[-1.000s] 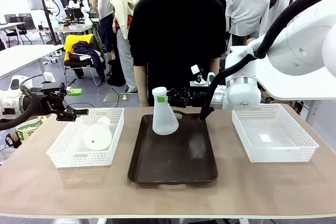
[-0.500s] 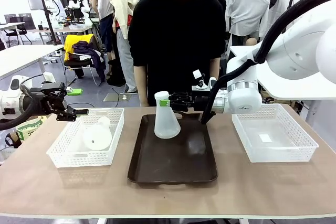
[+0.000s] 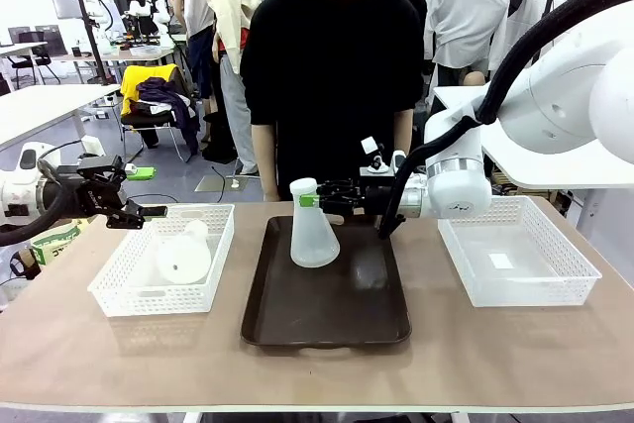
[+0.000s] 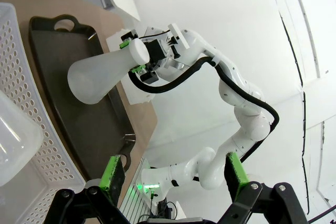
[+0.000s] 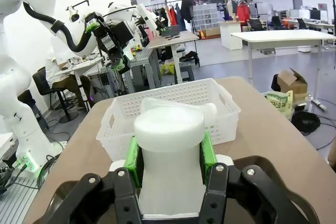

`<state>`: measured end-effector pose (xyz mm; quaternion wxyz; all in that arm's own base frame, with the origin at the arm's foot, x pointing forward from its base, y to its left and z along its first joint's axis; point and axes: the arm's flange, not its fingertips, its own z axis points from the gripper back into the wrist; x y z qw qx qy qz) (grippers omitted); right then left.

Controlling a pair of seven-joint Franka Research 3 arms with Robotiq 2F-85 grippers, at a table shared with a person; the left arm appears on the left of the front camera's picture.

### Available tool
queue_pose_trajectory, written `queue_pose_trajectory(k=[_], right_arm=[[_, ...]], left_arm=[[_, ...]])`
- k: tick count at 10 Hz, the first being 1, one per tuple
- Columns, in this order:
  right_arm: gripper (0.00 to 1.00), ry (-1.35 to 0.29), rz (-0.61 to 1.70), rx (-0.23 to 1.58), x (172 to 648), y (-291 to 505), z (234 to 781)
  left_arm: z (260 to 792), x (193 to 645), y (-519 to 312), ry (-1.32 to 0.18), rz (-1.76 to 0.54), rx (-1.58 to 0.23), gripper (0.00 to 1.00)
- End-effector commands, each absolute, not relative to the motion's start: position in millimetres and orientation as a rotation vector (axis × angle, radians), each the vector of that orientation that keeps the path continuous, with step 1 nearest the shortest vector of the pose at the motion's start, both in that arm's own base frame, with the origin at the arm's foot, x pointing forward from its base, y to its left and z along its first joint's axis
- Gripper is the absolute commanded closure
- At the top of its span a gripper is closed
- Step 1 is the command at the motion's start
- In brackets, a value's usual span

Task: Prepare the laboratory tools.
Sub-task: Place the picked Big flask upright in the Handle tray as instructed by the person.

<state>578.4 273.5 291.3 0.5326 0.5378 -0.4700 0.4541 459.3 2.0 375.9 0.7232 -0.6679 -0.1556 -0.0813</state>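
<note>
now, flask neck clamped in right tool

Front: I look across the whole surface.
Left wrist: rolled; flask far, upper left.
Right wrist: close behind it.
Shared: flask.

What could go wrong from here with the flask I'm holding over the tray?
The right gripper pinches the upright flask only at its neck, so the wide base could swing or tip if released before sitting flat on the tray. The second flask lies on its side in the left basket; it may roll when grasped.
</note>
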Motion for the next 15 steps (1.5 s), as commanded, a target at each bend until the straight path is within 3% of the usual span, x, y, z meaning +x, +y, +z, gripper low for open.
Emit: queue_pose_trajectory(k=[1, 6, 7, 12, 15], right_arm=[[0.87, -1.096, 1.088, 1.288, 587, 276, 294], [0.07, -1.064, 1.141, 1.260, 582, 274, 301], [0.00, -1.051, 1.154, 1.256, 582, 273, 301], [0.00, -0.930, 1.230, 1.224, 575, 251, 311], [0.00, -0.965, 1.221, 1.227, 579, 251, 309]], left_arm=[[377, 459, 3, -0.350, -0.178, -1.471, 0.00], [377, 459, 3, -0.350, -0.178, -1.471, 0.00], [377, 459, 3, -0.350, -0.178, -1.471, 0.00], [377, 459, 3, -0.350, -0.178, -1.471, 0.00], [377, 459, 3, -0.350, -0.178, -1.471, 0.00]])
